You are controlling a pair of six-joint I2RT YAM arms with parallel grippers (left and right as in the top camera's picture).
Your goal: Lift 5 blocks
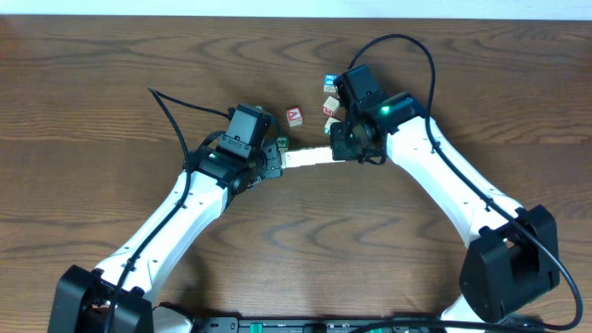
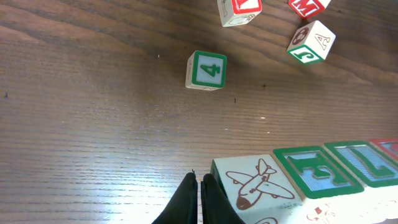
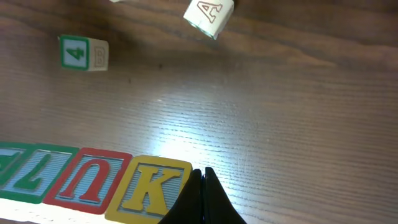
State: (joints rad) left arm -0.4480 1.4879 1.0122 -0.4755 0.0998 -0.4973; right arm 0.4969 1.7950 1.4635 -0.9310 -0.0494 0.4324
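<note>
Nearest your L wrist cam: the left tool (image 2: 199, 186), fingers together w/ nothing btwn them, its tip against the airplane block (image 2: 255, 183) at one end of the row of blocks (image 2: 311, 177). Same story on the R wrist cam: the right tool (image 3: 203, 180) is pinched together, empty, and butted against the K block (image 3: 149, 186) at the other end. So your row sits end to end btwn the two tools, one at each end, about mid-desk (image 1: 111, 55) left-right. You can't tell from these views whether the row is off the wood or resting on it, and no view shows every block in the row. Loose cubes lie farther out, all apart from the row: the green 4 cube (image 2: 206, 70) closest to it, the A cube (image 2: 311, 42) turned at an angle beyond, then the red-faced cube (image 1: 294, 116), and the blue-faced cube (image 1: 329, 82) farthest, just beside the right arm (image 1: 444, 176).
</note>
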